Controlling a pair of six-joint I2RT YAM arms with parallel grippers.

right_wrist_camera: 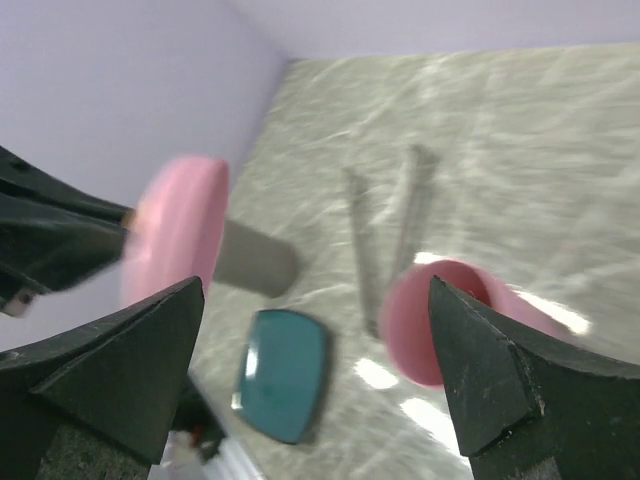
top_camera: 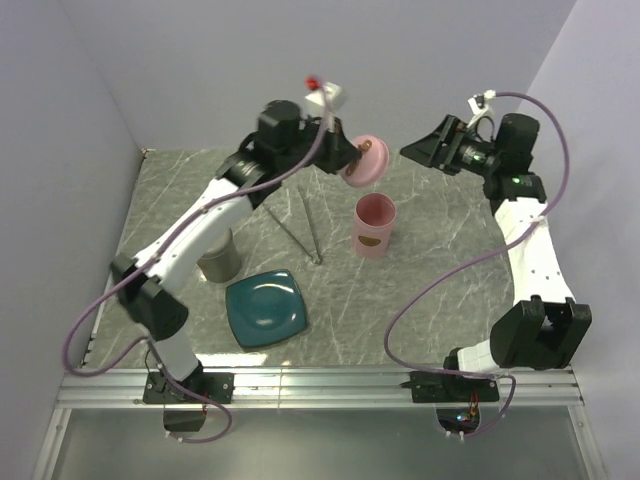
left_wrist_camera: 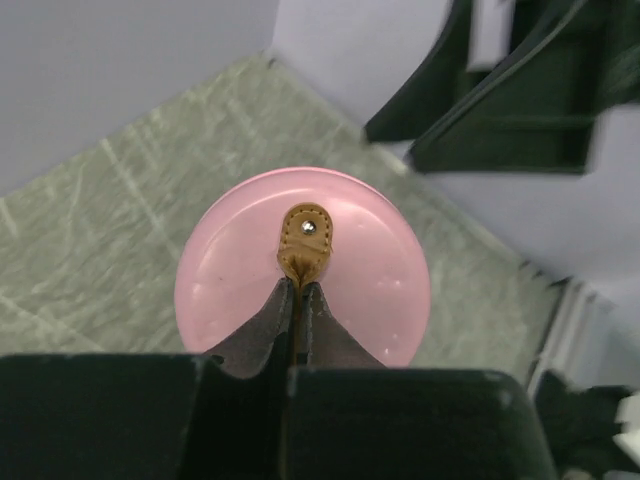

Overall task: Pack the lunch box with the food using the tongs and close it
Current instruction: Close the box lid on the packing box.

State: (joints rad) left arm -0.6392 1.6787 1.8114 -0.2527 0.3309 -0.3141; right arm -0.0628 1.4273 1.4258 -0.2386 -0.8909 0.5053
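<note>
The worktop (top_camera: 440, 250) carries everything that matters in its middle. My left arm (top_camera: 215, 215) reaches out over it, the right arm (top_camera: 530, 250) stands off on its own side. The teal plate (top_camera: 266, 310) sits near the left base and I see no food on it. I cannot see to the bottom of the box, so I judge rather than know that the food is packed.

The pink lunch box (top_camera: 374, 235) stands upright and open-mouthed. The pink lid (left_wrist_camera: 240, 290) hangs in the air on the far side of it, slightly to its left, and is tipped on edge rather than flat.

The left jaws are clamped on the lid's brown tab (left_wrist_camera: 305, 240), so the box lies below and nearward of them. The lid must swing level and come toward me before it can seat. The right jaws stand wide apart and hold nothing, well to the right of the box.

The tongs (top_camera: 300, 225) lie flat just left of the box, joined end toward me and arms spreading away.
</note>
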